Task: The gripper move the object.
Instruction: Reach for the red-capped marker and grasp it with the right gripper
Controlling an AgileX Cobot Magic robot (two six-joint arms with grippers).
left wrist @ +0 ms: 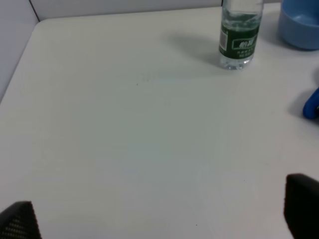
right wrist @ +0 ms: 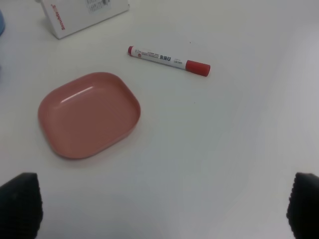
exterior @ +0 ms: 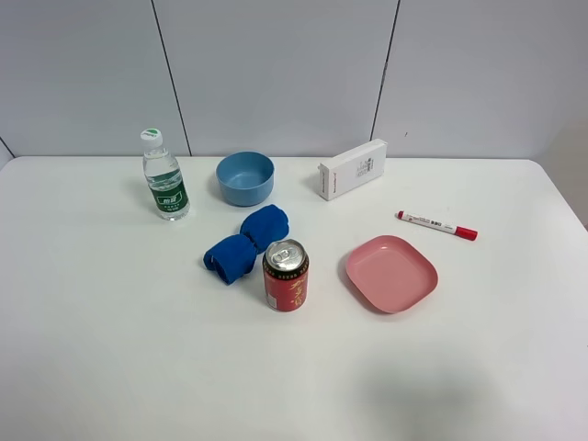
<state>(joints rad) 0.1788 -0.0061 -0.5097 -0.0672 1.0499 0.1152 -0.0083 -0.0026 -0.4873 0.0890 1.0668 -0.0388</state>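
The white marker pen [exterior: 436,225] with a red cap lies flat on the white table [exterior: 110,349] at the right, behind the pink plate. It also shows in the right wrist view [right wrist: 167,60], with its cap pointing away from the plate. My right gripper [right wrist: 162,206] is open and empty, some way short of the pen, and only its black fingertips [right wrist: 20,204] show. My left gripper [left wrist: 159,219] is open and empty over bare table at the left, far from the pen. Neither gripper shows in the exterior view.
A pink plate [exterior: 390,273] lies just in front of the pen. A white box [exterior: 353,169], a blue bowl [exterior: 245,177] and a water bottle [exterior: 165,186] stand at the back. A blue cloth [exterior: 245,243] and a red can [exterior: 286,276] are mid-table.
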